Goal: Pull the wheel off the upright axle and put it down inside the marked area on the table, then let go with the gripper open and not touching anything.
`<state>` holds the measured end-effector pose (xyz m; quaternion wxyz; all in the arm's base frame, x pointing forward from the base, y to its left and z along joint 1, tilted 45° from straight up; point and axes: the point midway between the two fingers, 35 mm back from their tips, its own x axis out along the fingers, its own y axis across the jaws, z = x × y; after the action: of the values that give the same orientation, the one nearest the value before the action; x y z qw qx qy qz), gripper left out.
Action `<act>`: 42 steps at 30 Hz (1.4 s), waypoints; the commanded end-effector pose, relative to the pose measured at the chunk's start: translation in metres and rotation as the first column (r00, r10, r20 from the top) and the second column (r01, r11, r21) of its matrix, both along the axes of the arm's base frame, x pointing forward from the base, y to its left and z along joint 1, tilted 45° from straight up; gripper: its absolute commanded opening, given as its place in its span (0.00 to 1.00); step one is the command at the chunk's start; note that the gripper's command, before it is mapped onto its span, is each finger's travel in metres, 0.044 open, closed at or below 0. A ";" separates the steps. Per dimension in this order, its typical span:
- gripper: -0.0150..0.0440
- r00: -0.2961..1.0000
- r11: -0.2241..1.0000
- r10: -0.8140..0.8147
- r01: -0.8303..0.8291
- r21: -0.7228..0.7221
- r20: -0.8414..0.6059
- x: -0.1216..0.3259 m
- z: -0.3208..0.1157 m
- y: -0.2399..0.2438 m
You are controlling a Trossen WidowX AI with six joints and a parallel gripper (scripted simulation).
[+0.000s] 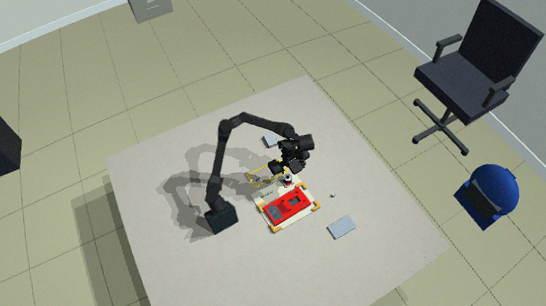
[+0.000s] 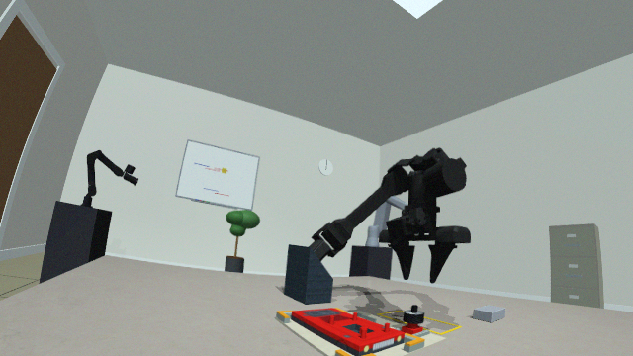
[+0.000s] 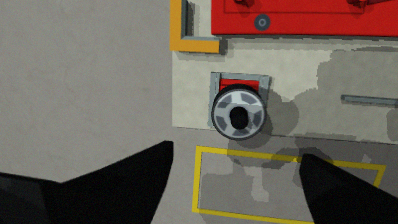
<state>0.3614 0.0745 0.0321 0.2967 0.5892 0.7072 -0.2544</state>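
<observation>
The wheel (image 1: 288, 180) (image 2: 413, 319) (image 3: 240, 99), black with a silver hub, sits on the upright black axle (image 2: 414, 308) (image 3: 239, 118), whose tip stands out above it. A red block (image 2: 412, 328) is under the wheel. The marked area is a yellow outline (image 1: 251, 181) (image 2: 451, 330) (image 3: 197, 180) on the table beside the board. My gripper (image 2: 419, 280) (image 3: 236, 156) is open, pointing down, above the wheel's height and apart from it. In the wrist view the wheel appears beyond the fingertips, between them from left to right.
A pale board (image 3: 295, 65) carries a red car body (image 1: 283, 207) (image 2: 341, 330) (image 3: 310, 25) with upright pegs, between orange corner brackets (image 3: 195, 46). A grey block (image 1: 270, 140) (image 2: 489, 313) stands beyond the yellow outline. A flat grey plate (image 1: 341, 227) lies on the board's other side.
</observation>
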 end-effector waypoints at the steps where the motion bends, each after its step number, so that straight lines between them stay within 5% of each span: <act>1: 0.76 1.000 1.000 0.000 0.000 0.007 -0.015 -0.004 -0.015 0.014; 14: 0.76 1.000 1.000 0.000 0.000 0.012 -0.016 -0.014 -0.052 0.051; 18: 0.58 1.000 1.000 0.006 -0.005 0.008 -0.013 -0.012 -0.049 0.048; 26: 0.49 1.000 1.000 0.006 -0.005 0.008 -0.013 -0.012 -0.049 0.048; 31: 0.27 1.000 1.000 0.005 -0.005 0.008 -0.013 -0.012 -0.048 0.048; 42: 0.25 1.000 1.000 0.005 -0.005 0.008 -0.013 -0.012 -0.046 0.045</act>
<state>0.3492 0.1207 -0.0149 0.2888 0.5876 0.7113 -0.2558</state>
